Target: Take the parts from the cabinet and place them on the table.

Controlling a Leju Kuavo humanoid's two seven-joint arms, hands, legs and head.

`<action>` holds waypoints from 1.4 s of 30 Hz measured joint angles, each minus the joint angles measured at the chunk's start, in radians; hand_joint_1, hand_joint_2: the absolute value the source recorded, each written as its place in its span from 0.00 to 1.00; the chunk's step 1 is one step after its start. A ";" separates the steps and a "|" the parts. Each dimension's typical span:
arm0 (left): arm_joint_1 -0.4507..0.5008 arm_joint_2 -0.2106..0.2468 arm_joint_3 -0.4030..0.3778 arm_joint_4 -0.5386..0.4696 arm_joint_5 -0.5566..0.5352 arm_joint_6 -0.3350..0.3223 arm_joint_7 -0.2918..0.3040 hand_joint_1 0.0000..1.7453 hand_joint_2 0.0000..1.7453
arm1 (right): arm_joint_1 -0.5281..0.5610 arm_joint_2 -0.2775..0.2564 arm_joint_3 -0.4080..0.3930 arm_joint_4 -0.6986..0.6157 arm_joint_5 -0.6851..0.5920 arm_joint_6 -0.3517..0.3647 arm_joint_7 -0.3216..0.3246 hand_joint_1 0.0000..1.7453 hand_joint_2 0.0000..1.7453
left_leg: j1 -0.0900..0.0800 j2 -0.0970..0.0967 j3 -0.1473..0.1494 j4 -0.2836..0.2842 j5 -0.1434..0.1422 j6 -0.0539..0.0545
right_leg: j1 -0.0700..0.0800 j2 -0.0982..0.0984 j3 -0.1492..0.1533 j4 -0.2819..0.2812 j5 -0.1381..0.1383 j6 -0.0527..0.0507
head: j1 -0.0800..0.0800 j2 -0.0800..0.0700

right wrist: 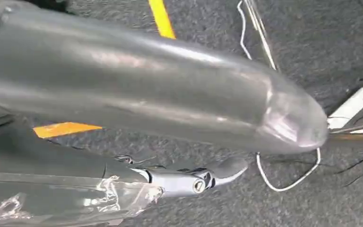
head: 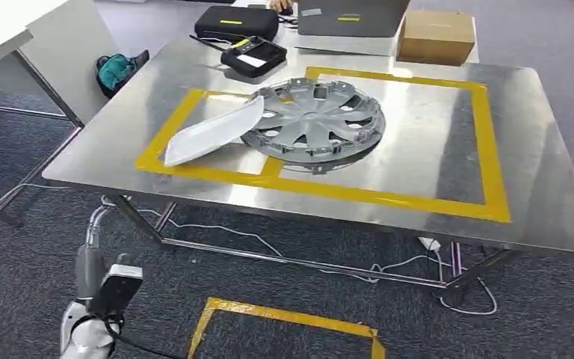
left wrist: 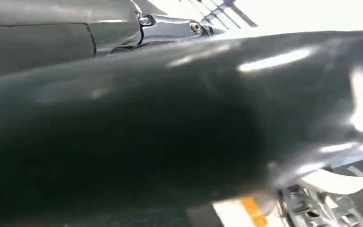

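Head view gives you the metal worktop (head: 433,149) across the middle of the frame, marked with a yellow tape rectangle (head: 486,134). Inside the tape, centre of the frame, lies the grey wheel cover (head: 321,123), flat on the surface. Just left of it you see the white panel (head: 213,133), tilted, its upper end leaning on the wheel cover's rim and its lower end resting on the worktop near the tape. Both parts are on the worktop.

At the upper centre of the frame, on the far edge of the worktop, sits a black device with a white label (head: 254,54); beyond it you have a black case (head: 235,22), a grey box (head: 347,16) and a cardboard box (head: 435,35). A white desk (head: 15,30) fills the upper left corner, with a dark bag with teal inside (head: 116,71) beside it. Below the worktop, white cables (head: 269,243) trail over grey carpet, and yellow floor tape (head: 284,314) shows at the bottom centre.

Your left arm (head: 90,299) hangs at the lower left of the frame, well apart from the worktop. You cannot tell how the left hand's fingers lie. In the right wrist view, the right hand (right wrist: 160,90) hangs over the carpet with a thick grey thumb stretched out and nothing in it.
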 joint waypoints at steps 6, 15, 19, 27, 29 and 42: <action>0.005 -0.005 0.017 0.006 0.006 -0.006 -0.006 0.00 0.00 | 0.001 0.005 -0.006 -0.002 0.005 0.001 0.002 0.00 0.00 | 0.000 0.001 0.002 -0.002 0.009 -0.004 | 0.002 -0.002 -0.021 0.007 0.003 -0.006 | -0.003 0.000; 0.026 -0.035 0.148 0.107 0.007 -0.036 -0.020 0.00 0.00 | -0.003 0.011 -0.042 -0.031 0.057 -0.003 0.003 0.00 0.00 | 0.026 -0.003 0.072 0.136 -0.114 -0.048 | -0.005 -0.012 -0.153 0.011 0.128 -0.035 | -0.009 0.000; 0.008 -0.035 0.192 0.166 0.026 -0.084 -0.020 0.00 0.00 | -0.006 0.022 -0.049 -0.073 0.077 0.022 -0.005 0.00 0.00 | 0.020 -0.008 0.177 -0.032 -0.138 -0.028 | -0.002 -0.011 -0.169 0.012 0.167 -0.012 | -0.010 0.000; 0.011 -0.036 0.277 0.305 0.040 -0.166 -0.020 0.00 0.00 | -0.017 0.019 -0.054 -0.054 0.143 -0.016 -0.026 0.00 0.00 | 0.009 -0.001 0.078 -0.028 -0.052 0.017 | -0.003 -0.011 -0.240 0.330 -0.056 0.006 | -0.002 0.000; 0.004 -0.034 0.323 0.364 0.040 -0.218 -0.016 0.00 0.00 | -0.019 0.010 -0.044 -0.029 0.142 -0.035 -0.026 0.00 0.00 | 0.003 0.000 0.050 -0.026 -0.031 0.015 | 0.001 -0.011 -0.169 0.274 0.021 -0.003 | -0.002 0.000; -0.070 0.041 0.560 0.837 0.008 -0.286 -0.017 0.00 0.00 | -0.041 -0.040 0.070 0.133 0.100 -0.093 -0.027 0.00 0.00 | 0.022 -0.004 -0.068 0.298 -0.202 -0.053 | 0.006 -0.017 -0.079 -0.016 0.097 -0.058 | -0.010 0.000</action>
